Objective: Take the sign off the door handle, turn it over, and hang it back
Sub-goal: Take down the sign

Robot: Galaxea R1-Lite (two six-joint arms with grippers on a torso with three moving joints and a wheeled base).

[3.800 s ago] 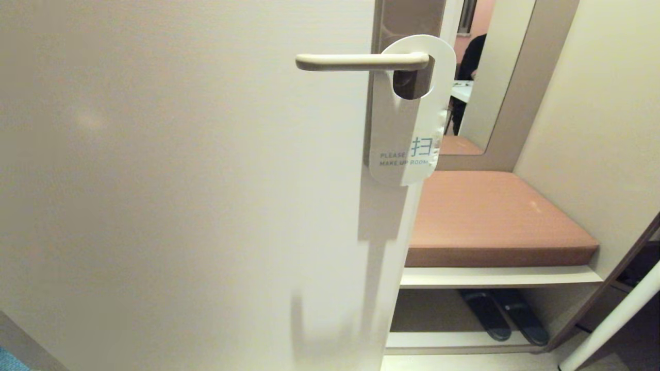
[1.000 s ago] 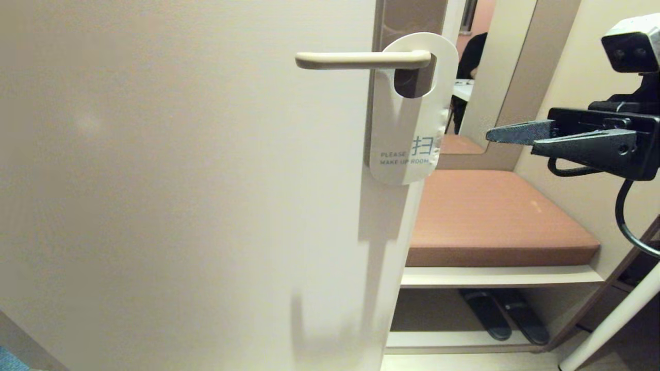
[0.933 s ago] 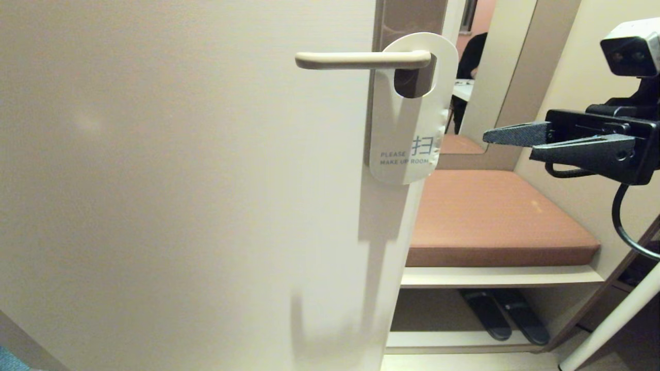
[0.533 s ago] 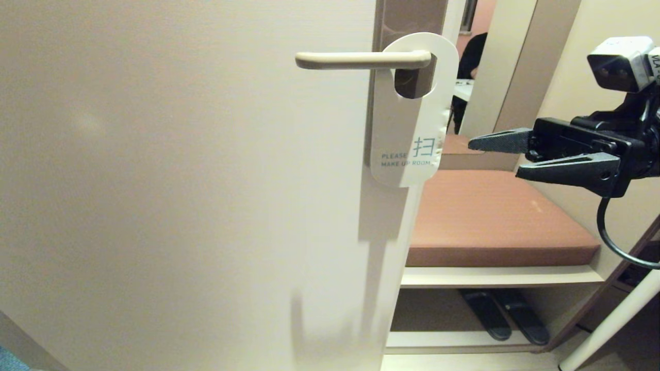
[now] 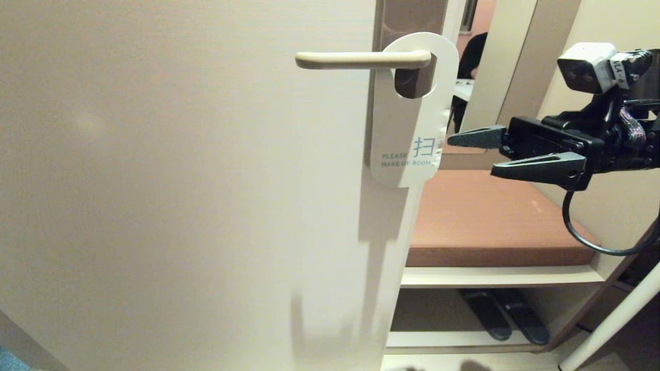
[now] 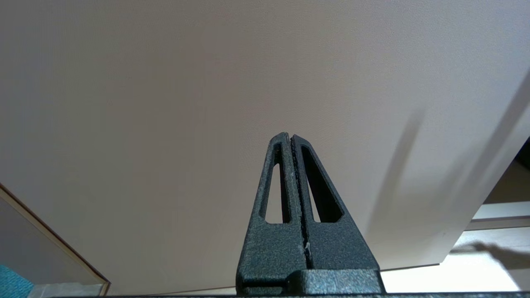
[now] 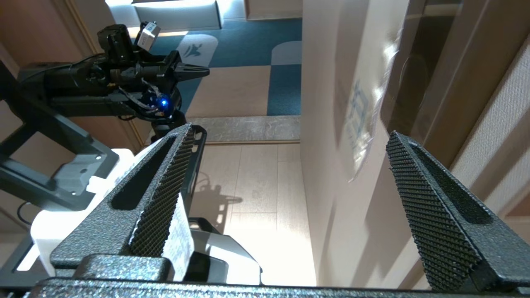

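From the head view, the sign hangs on the door handle, its white side out with pale blue "PLEASE MAKE UP ROOM" lettering. It is a rounded oblong card, and the slim cream lever passes through the hole near its top. The lever is smooth with a rounded elbow, fixed to a tall brown-grey plate on the matt cream door. The right gripper comes in level from the right, just beside the sign's lower edge but apart from it, its black fingers spread wide and empty.

The right wrist view shows what the head view cannot: the fingers' inner faces are ribbed with a fine grid pattern, and the sign appears at a slant beyond them, glossy and slightly curved.

The left wrist view shows the left gripper, clenched with nothing between its rough, cast-looking black fingers, pointing at the plain door face.

Beyond the door sit a brown cushioned bench and dark slippers on the shelf beneath.
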